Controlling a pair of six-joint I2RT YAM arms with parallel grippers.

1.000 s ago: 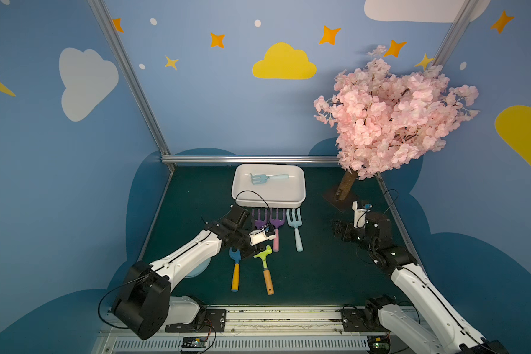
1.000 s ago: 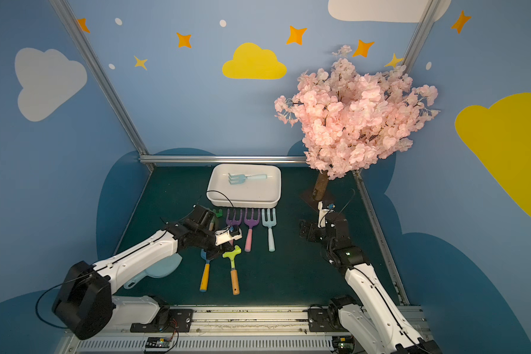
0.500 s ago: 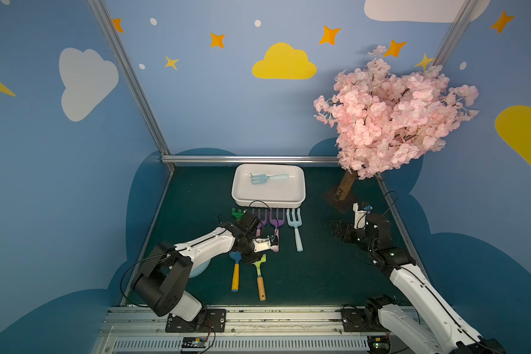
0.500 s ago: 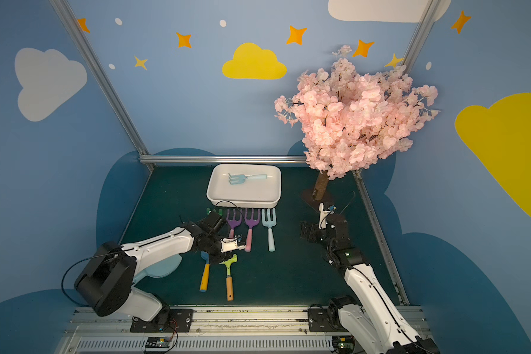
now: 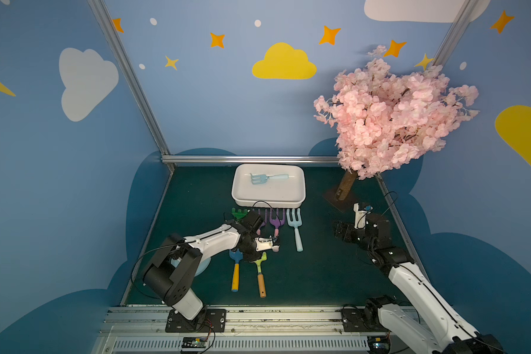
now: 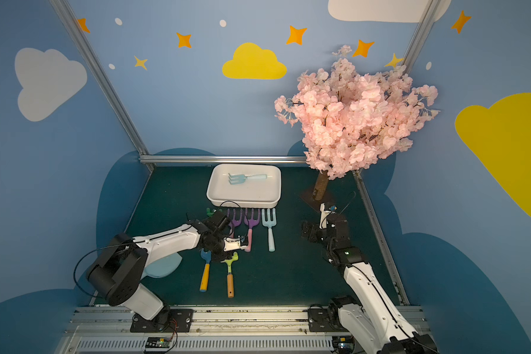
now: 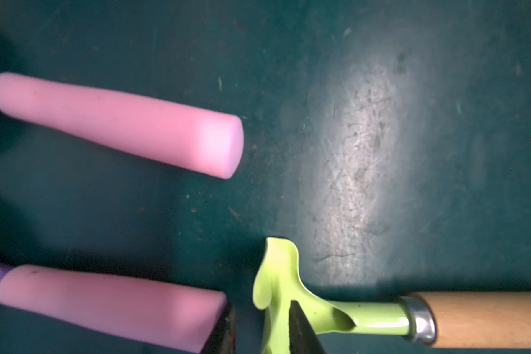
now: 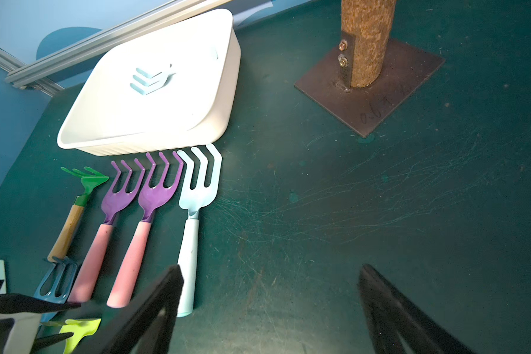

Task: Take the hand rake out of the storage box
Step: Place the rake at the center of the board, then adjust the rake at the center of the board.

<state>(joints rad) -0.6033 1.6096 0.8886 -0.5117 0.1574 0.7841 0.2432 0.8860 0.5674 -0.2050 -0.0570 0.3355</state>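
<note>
The hand rake (image 5: 267, 178) (image 6: 246, 178) is pale blue and lies inside the white storage box (image 5: 270, 199) (image 6: 242, 199) at the back of the green mat. The right wrist view shows its tines (image 8: 149, 79) in the box (image 8: 154, 125). My left gripper (image 5: 253, 257) (image 6: 224, 257) (image 7: 262, 334) hangs low in front of the box, its jaws a little apart, open. One fingertip (image 7: 301, 331) lies over the head of a lime rake (image 7: 282, 275) resting on the mat. My right gripper (image 5: 339, 230) (image 8: 270, 294) is wide open and empty, off to the right.
In front of the box lie a green rake (image 5: 238, 213), two purple forks with pink handles (image 8: 129, 260) and a pale blue fork (image 5: 295, 226). Nearer lie a dark blue rake (image 5: 235, 269) and the lime rake (image 5: 259, 272). A pink blossom tree (image 5: 390, 122) stands back right on a metal base (image 8: 374, 92).
My left arm has come down and forward with the lime rake, which now lies on the mat. The left jaws, shut before, have parted. The right arm has stayed put.
</note>
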